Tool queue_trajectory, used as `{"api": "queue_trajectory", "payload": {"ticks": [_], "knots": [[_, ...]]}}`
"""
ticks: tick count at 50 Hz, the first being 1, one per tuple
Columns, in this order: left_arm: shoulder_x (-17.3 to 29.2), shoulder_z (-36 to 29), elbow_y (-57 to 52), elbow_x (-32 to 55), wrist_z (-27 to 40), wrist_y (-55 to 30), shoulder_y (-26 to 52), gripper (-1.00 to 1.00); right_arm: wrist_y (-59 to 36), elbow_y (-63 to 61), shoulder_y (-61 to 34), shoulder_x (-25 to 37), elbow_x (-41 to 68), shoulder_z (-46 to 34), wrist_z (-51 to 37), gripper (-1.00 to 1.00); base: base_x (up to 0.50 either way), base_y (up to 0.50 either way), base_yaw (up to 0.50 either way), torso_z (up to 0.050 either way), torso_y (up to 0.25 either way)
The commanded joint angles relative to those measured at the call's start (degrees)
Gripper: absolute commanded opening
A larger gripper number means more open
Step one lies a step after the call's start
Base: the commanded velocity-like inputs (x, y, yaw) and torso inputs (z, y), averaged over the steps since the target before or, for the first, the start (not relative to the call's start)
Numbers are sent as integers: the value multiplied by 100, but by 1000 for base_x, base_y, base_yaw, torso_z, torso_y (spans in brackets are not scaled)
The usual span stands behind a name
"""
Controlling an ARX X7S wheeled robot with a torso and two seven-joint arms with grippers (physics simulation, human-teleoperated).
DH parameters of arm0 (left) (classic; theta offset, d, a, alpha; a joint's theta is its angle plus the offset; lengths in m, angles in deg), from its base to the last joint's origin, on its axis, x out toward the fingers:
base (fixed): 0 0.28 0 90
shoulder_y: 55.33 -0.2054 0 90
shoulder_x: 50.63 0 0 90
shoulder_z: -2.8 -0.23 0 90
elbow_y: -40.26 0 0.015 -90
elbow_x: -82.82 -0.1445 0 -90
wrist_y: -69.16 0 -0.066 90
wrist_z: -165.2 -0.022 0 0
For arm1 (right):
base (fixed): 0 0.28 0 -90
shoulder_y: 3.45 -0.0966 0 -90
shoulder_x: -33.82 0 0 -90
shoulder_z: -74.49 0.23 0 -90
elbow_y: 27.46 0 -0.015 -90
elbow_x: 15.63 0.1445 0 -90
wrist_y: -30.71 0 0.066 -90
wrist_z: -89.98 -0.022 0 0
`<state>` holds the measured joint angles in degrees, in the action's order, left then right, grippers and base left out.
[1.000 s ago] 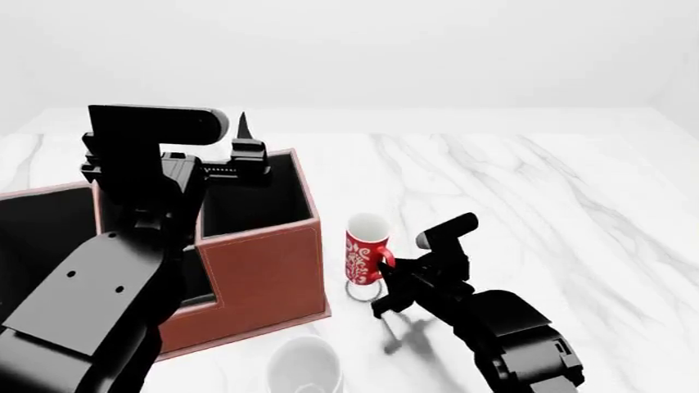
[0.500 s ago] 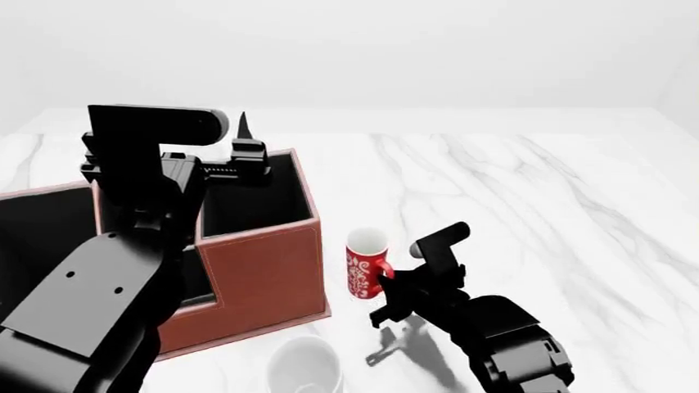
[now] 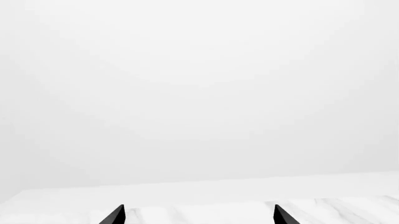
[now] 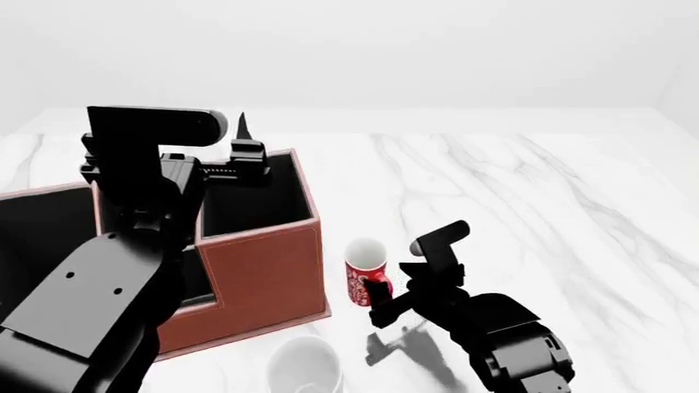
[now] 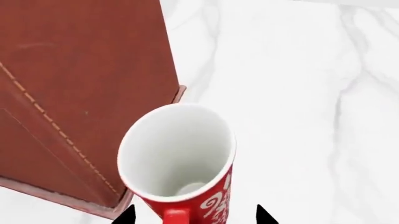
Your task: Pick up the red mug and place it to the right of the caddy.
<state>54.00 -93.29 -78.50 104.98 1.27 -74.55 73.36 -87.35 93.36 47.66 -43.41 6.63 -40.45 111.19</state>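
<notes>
The red mug (image 4: 364, 278), patterned in white with a white inside, is upright just right of the reddish-brown caddy (image 4: 262, 270), close to the table; I cannot tell if its base touches. My right gripper (image 4: 379, 301) has opened and let go of it at the handle side. In the right wrist view the fingertips of my right gripper (image 5: 196, 215) flank the mug (image 5: 177, 154) low down, with the handle between them and the caddy wall (image 5: 74, 93) beside it. My left gripper (image 4: 245, 131) is raised over the caddy's far side. In its own view the left gripper (image 3: 196, 215) is open and empty.
A plain white mug (image 4: 304, 364) stands near the front edge, in front of the caddy's corner. The white marble table (image 4: 525, 205) stretches to the right and back. My left arm (image 4: 120, 270) covers much of the caddy's left part.
My right gripper has brought the red mug downward and slightly toward me, beside the caddy's right wall. The left arm has not moved.
</notes>
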Motion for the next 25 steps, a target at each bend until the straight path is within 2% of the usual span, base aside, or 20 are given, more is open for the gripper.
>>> {"api": "queue_trajectory", "payload": {"ticks": [1,11,15,19,25], "knots": [[19,14,-2,35,20,22,-16,100,-164,-274,82,92,86,-2,-35,100,0,0,0,0,0],[31,19,-26,67,47,14,-17,100,-437,-781,250,313,185,17,-107,100,0,0,0,0,0],[41,27,-71,91,64,-21,-16,100,-675,-1349,441,486,327,121,-236,100,0,0,0,0,0],[60,37,-79,103,75,-40,-2,100,-1026,-2421,931,835,600,385,-528,100,0,0,0,0,0],[53,7,-44,103,88,-23,20,100,-1551,-4742,2114,1652,1371,1126,-966,100,0,0,0,0,0]]}}
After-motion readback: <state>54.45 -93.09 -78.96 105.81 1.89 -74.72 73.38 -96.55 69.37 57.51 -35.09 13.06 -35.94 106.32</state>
